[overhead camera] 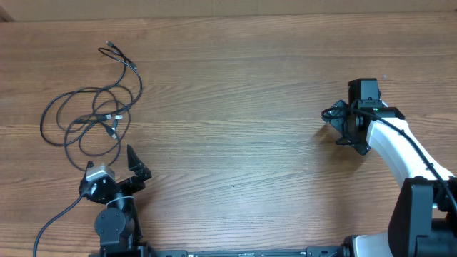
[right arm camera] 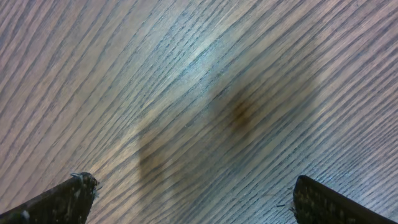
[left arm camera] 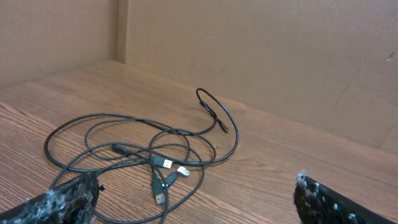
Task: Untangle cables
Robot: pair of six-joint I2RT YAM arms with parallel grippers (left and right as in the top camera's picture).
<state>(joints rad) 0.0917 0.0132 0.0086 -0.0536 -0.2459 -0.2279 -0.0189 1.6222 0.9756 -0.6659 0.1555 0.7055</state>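
Note:
The cables [overhead camera: 108, 116] lie in loose overlapping black loops at the left of the wooden table [overhead camera: 243, 86], and one end trails off toward the far edge [overhead camera: 111, 47]. In the left wrist view the cables [left arm camera: 166, 163] spread just ahead of my fingers, with several small plug ends bunched in the middle. My left gripper [overhead camera: 112, 160] sits just in front of the loops, open and holding nothing; its fingertips [left arm camera: 69, 200] frame the nearest loop. My right gripper [overhead camera: 330, 126] stands open over bare wood far to the right, with no cable in the right wrist view.
A thicker black arm cable [overhead camera: 53, 221] runs from the left gripper toward the lower-left corner. A brown cardboard wall [left arm camera: 249, 50] stands behind the table's far edge. The right arm's white body [overhead camera: 396, 143] occupies the right side.

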